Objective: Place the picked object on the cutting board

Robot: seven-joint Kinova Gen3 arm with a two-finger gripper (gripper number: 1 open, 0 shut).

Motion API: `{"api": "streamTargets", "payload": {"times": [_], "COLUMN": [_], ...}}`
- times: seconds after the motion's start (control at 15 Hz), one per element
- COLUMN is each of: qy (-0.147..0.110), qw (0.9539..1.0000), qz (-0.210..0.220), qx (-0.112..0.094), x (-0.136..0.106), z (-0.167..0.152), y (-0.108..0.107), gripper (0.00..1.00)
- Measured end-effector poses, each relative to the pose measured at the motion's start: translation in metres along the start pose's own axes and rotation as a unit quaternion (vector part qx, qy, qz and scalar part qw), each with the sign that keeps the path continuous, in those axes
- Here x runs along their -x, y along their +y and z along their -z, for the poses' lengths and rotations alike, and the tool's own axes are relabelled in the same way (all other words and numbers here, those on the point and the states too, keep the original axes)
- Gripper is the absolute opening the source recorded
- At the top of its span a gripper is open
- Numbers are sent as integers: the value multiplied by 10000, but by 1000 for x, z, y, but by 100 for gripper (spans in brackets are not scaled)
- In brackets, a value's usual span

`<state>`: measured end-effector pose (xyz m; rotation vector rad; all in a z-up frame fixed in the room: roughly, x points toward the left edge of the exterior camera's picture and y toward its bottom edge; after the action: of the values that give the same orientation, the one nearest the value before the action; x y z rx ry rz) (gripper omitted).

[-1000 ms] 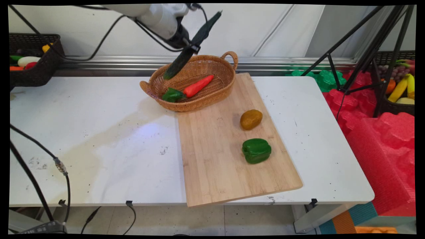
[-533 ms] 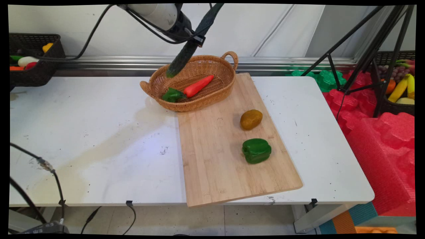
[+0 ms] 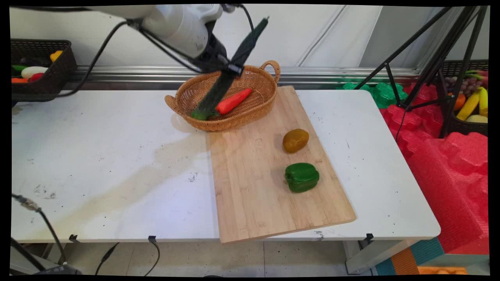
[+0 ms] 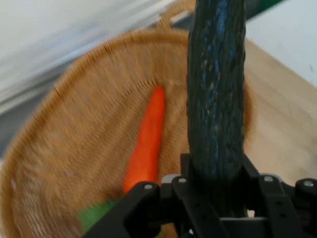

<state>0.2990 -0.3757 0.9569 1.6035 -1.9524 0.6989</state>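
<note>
over wicker basket point(image 3: 250, 107) | hand point(image 3: 230, 70) clenched on cucumber point(image 3: 222, 84) | carrot point(image 3: 233, 100) beneath | no writing legible

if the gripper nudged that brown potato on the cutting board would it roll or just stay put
The potato looks rounded and egg-shaped, so a push would probably make it wobble or roll a little rather than slide. The cutting board lies flat, so it likely wouldn't travel far. Its glossy skin hints at a light, slightly slippery plastic replica.

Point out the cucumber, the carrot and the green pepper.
cucumber point(image 3: 218, 90): main view, lower half of its body.
carrot point(image 3: 233, 100): main view, middle of its orange body.
green pepper point(image 3: 301, 177): main view, its top face.
</note>
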Motion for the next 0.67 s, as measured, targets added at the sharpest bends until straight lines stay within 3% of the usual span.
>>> {"api": "streamTargets", "payload": {"times": [0.4,0.67], "qy": [-405,-687], "qw": [9989,9968], "qz": [227,396], "qx": [107,137], "x": [31,48], "z": [2,-14], "y": [29,47], "gripper": [0,0]}}
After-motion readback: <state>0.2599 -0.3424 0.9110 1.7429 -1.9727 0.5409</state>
